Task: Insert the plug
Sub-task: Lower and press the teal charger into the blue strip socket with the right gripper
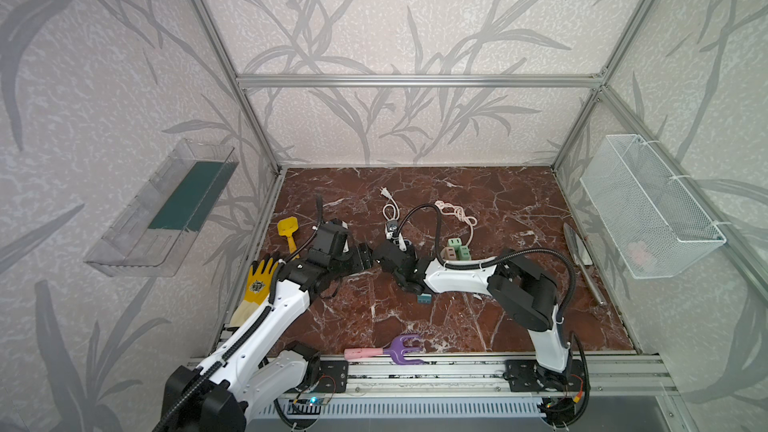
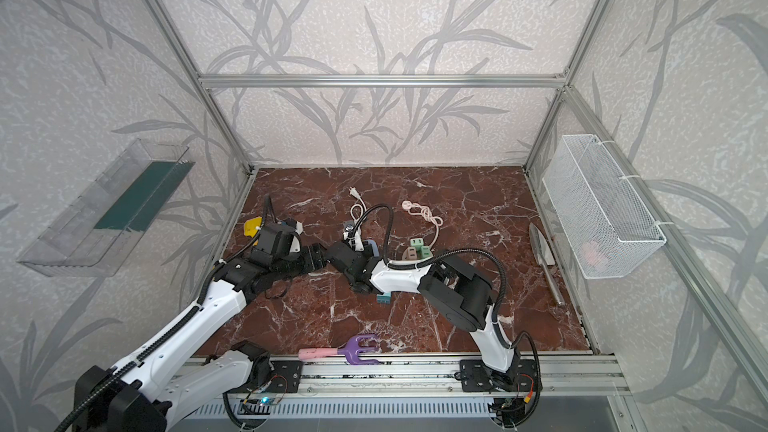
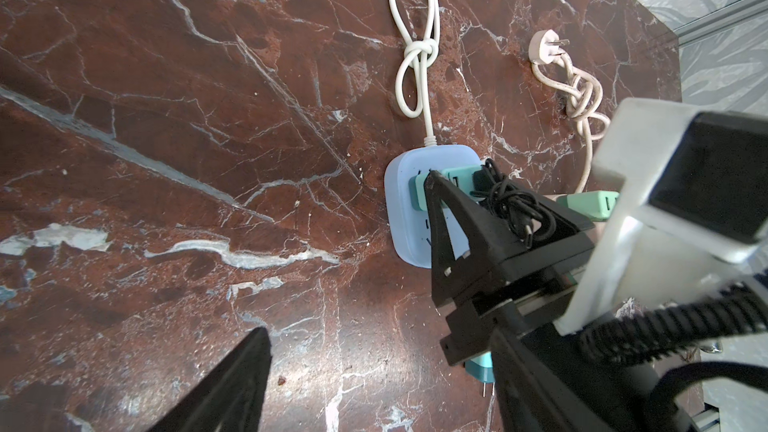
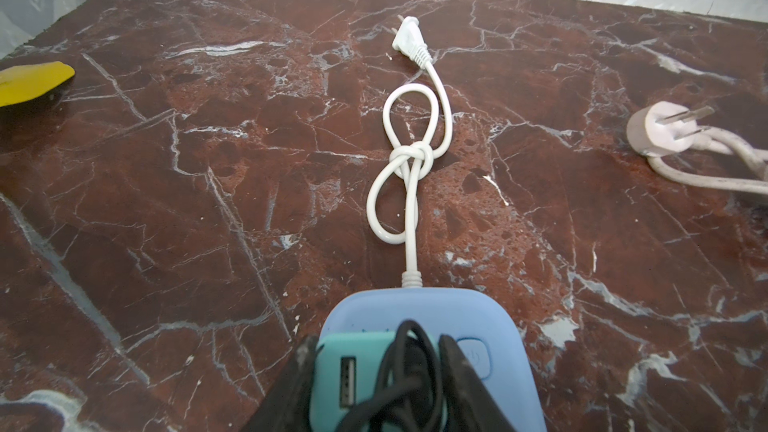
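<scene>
**A:** ok so what's the right gripper actually doing here?

**B:** It's clamped on the teal plug, one finger on each side, with the plug's own black cable bundled up between them. Squeezing the flat sides makes sense imo. That leaves the prong face free to go straight into the power strip.

**A:** and the plug is where, exactly?

**B:** Right on the strip's top face, at the end where the strip's white cord comes out, just beside the little power button. No prongs show in the left wrist view, so my guess is it's in or nearly in. Can't tell if it's fully seated.

**A:** left gripper?

**B:** Jaws apart, nothing in them. It hangs near the strip, on the side away from the right arm. Probably there to steady the strip if it slides, since it just lies loose on the marble table.

**A:** anything else around?

**B:** The white cord runs away from the strip with a knot tied in it, slack, so it isn't tugging. A pinkish cord with a round plug lies well apart from the strip. A second teal plug sits under the right arm, near the strip.
</scene>
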You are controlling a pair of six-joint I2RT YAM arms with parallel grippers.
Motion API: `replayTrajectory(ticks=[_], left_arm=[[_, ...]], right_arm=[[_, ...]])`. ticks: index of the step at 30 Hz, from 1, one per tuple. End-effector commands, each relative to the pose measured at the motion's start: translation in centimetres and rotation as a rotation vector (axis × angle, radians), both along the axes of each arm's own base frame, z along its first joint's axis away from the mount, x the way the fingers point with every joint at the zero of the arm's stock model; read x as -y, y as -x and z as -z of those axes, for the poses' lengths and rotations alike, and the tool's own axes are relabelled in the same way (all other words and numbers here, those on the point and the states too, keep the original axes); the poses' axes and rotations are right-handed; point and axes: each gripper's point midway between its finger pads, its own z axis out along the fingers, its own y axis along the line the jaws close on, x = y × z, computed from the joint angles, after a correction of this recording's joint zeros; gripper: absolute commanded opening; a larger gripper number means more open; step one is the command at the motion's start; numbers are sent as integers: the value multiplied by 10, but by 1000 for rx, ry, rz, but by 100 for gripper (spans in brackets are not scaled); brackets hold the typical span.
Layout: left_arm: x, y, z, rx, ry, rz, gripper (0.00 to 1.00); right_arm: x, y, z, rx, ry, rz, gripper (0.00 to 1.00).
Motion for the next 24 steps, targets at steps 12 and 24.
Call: replayTrajectory(ticks=[12, 24], left_arm=[[-2, -3, 4, -1, 8, -26, 82], [-2, -3, 6, -8, 9, -29, 83]], right_arm=[[71, 40, 111, -318, 262, 76, 0], [59, 24, 75, -242, 199, 117, 13]])
